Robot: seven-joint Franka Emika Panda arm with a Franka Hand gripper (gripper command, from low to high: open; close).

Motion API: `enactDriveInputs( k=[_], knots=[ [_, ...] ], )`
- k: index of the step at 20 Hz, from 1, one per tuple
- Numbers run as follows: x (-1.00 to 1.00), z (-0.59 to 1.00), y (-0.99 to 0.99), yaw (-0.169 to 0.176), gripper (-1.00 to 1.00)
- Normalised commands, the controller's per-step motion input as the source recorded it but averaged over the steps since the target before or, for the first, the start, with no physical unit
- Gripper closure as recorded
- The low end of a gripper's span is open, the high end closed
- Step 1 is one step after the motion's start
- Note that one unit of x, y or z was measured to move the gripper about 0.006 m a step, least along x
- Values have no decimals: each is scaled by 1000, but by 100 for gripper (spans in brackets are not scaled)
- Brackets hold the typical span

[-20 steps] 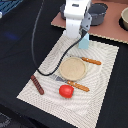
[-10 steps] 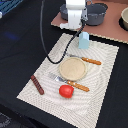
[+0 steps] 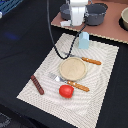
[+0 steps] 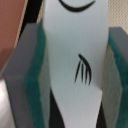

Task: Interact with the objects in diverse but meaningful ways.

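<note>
Gripping a pale, light-looking toy piece (image 4: 75,65) between its green-padded fingers (image 4: 36,75), the robot's hand (image 3: 78,20) is hanging above the far edge of the woven mat (image 3: 35,85), the smooth, apparently rigid piece probably best pinched across its narrow middle.
</note>
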Motion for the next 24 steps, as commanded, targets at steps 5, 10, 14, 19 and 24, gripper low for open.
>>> enactDriveInputs(
  k=[5,10,14,19,24],
  knots=[
    [-118,-489,-77,62,100],
    [-164,-498,-66,56,100],
    [-178,-459,-57,41,100],
    [-204,-446,-70,35,100],
    [-197,-358,-78,28,100]
  ],
)
